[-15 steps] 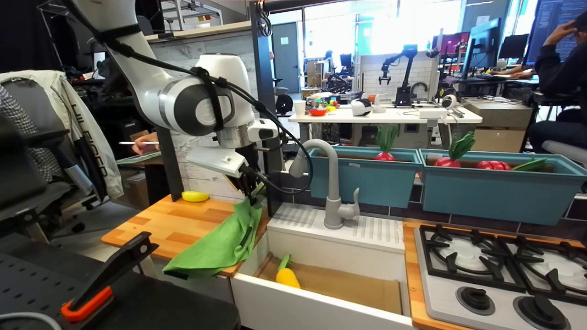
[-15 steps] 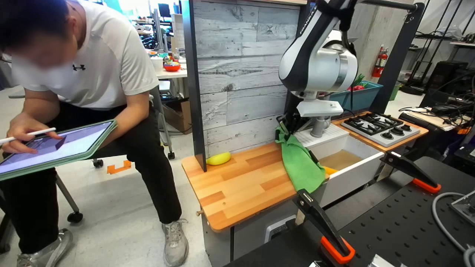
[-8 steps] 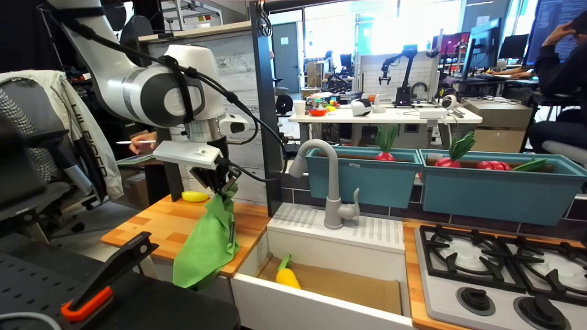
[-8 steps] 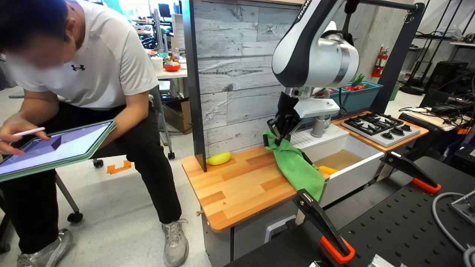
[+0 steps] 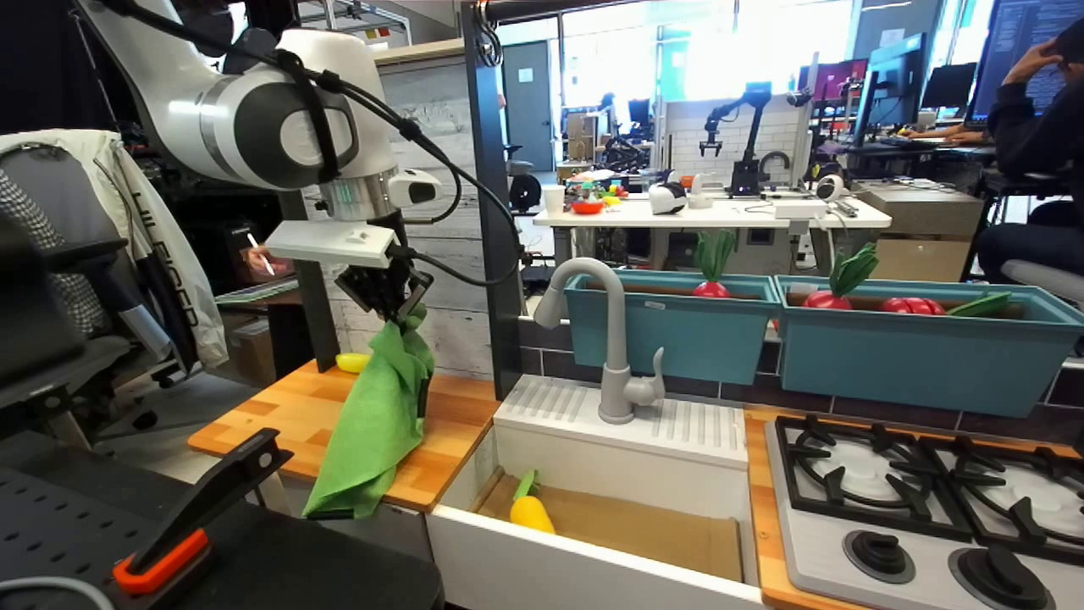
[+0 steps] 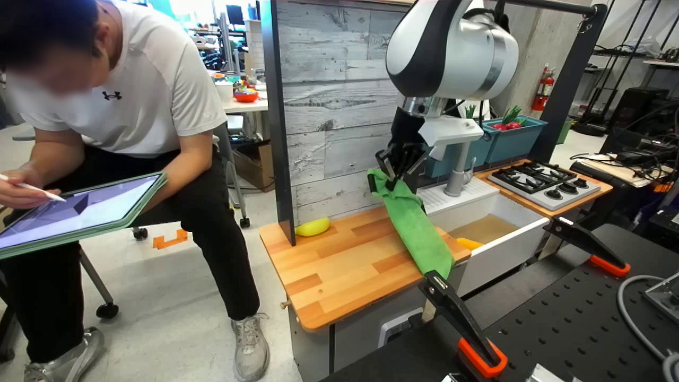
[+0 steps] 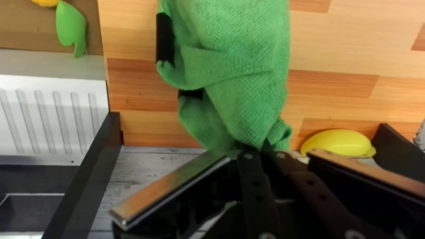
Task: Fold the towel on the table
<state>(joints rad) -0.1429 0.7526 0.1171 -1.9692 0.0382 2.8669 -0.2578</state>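
The green towel [image 5: 373, 424] hangs bunched from my gripper [image 5: 396, 318] above the table [image 5: 288, 415]. In an exterior view the towel [image 6: 416, 228] slopes down from the gripper [image 6: 391, 183], and its lower end reaches past the table's front edge near the clamp. In the wrist view the shut jaws [image 7: 257, 147] pinch the towel [image 7: 232, 59] at its upper end; folds hide the exact fingertips. Black patches show along the towel's side. The wooden table also shows in the wrist view [image 7: 332, 56] and in an exterior view [image 6: 339, 265].
A yellow banana-like object [image 6: 313, 227] lies at the table's back corner by a dark post. The white sink [image 5: 593, 555] with a faucet [image 5: 614, 339] adjoins the table. A clamp [image 6: 459, 313] grips the front edge. A panel wall [image 6: 350, 116] stands behind. A person sits nearby.
In an exterior view the gripper has moved left, away from the sink-side post, then up. The towel has come with it and is lifted higher, hanging more steeply over the table.
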